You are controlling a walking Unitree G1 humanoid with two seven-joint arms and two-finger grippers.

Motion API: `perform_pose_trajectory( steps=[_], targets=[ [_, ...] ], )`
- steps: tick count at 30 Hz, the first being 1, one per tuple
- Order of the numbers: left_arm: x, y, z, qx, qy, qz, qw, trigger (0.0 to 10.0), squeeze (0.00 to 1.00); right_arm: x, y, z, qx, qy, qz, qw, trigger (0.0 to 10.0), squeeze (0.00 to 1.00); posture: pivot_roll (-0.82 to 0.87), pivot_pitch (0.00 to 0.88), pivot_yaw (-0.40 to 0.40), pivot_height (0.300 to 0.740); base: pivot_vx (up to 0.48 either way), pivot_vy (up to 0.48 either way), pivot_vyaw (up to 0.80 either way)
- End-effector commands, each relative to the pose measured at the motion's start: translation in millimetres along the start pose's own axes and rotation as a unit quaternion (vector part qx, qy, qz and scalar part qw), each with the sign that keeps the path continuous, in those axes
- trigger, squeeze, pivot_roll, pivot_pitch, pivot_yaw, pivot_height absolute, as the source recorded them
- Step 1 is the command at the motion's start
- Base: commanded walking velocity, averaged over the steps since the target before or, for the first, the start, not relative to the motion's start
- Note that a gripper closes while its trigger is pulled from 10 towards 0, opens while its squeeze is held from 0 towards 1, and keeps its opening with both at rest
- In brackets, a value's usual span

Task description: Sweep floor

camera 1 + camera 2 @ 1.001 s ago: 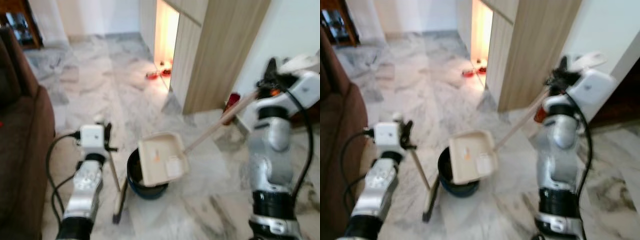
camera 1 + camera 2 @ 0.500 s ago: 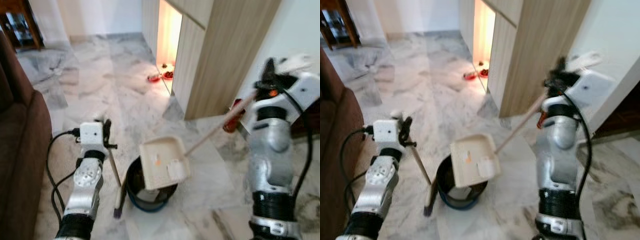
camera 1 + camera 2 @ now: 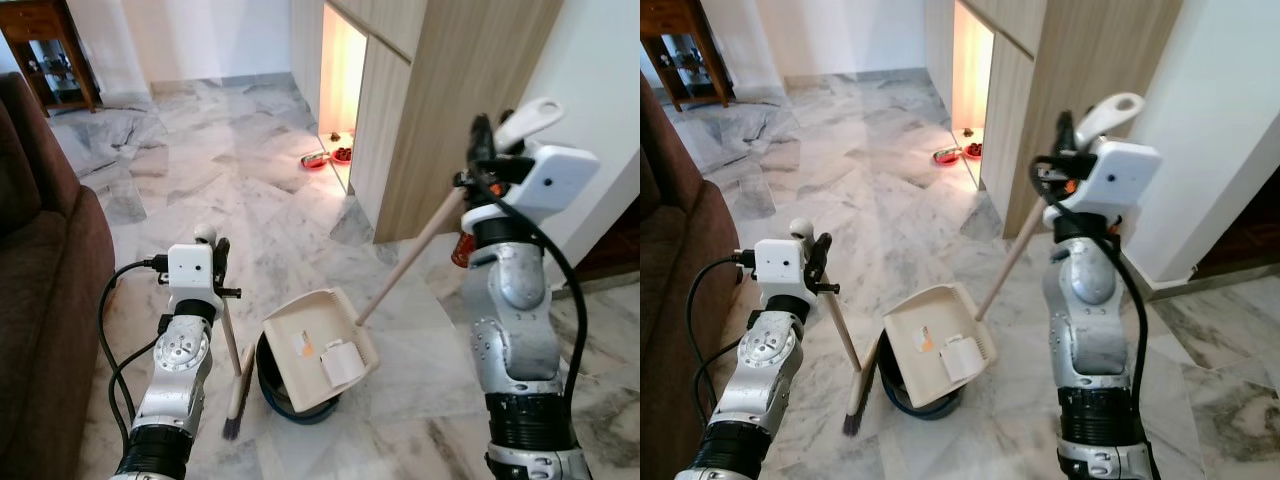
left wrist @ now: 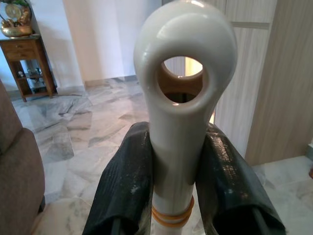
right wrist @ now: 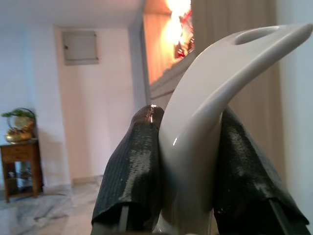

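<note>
dustpan (image 3: 318,346): you see cream, pale wooden handle
bin (image 3: 290,395): dark blue
floor (image 3: 200,190): grey-veined white marble
sofa (image 3: 45,300): brown

Dustpan tipped lower over the bin

My right hand (image 3: 487,150) has turned the handle, so the dustpan (image 3: 318,349) now tilts steeper over the bin (image 3: 290,395), and a white scrap (image 3: 338,361) has slid to its lower edge.

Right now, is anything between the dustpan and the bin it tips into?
Nothing visible is. The right hand holds the dustpan tilted right over the dark bin, with paper bits still in the pan. The left hand holds the broom beside the bin.
</note>
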State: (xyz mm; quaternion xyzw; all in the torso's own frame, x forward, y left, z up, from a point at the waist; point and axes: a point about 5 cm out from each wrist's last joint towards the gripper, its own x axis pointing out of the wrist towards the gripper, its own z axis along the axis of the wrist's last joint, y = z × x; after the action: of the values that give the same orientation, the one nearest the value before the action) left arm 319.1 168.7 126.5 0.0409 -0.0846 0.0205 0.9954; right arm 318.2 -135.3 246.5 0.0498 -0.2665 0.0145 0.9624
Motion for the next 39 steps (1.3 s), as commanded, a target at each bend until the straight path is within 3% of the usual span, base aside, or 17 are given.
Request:
perform_pose_trajectory(
  steps=[1,7,18,21,28,39],
  targets=[
    [2.7,-1.6,10,0.003,-0.029,-0.006,1.0,10.0,0.0,0.3,10.2,21,0.002,-0.058,0.016,0.998,10.0,0.0,0.0,0.0,-0.028,0.74,0.0,0.0,0.0],
    [2.0,-6.0,12,0.01,-0.034,-0.018,0.999,10.0,0.0,-7.4,41.3,29,-0.024,-0.094,0.057,0.994,10.0,0.0,0.0,0.0,-0.027,0.74,0.0,0.0,0.0],
    [1.7,-7.9,12,0.012,-0.037,-0.023,0.999,10.0,0.0,-16.3,53.4,35,-0.077,-0.133,0.083,0.985,10.0,0.0,0.0,0.0,-0.027,0.74,0.0,0.0,0.0],
    [1.8,-9.1,13,0.014,-0.039,-0.028,0.999,10.0,0.0,-25.5,67.5,36,-0.121,-0.158,0.126,0.972,10.0,0.0,0.0,0.0,-0.027,0.74,0.0,0.0,0.0],
    [2.2,-9.3,14,0.014,-0.041,-0.029,0.999,10.0,0.0,-33.3,81.9,36,-0.093,-0.153,0.149,0.973,10.0,0.0,0.01,0.0,-0.025,0.74,0.0,0.0,0.0],
    [1.9,-9.3,14,0.015,-0.043,-0.03,0.999,10.0,0.0,-33.2,81.3,41,-0.077,-0.164,0.124,0.976,10.0,0.0,0.01,0.0,-0.027,0.74,0.0,0.0,0.0]
  ],
)
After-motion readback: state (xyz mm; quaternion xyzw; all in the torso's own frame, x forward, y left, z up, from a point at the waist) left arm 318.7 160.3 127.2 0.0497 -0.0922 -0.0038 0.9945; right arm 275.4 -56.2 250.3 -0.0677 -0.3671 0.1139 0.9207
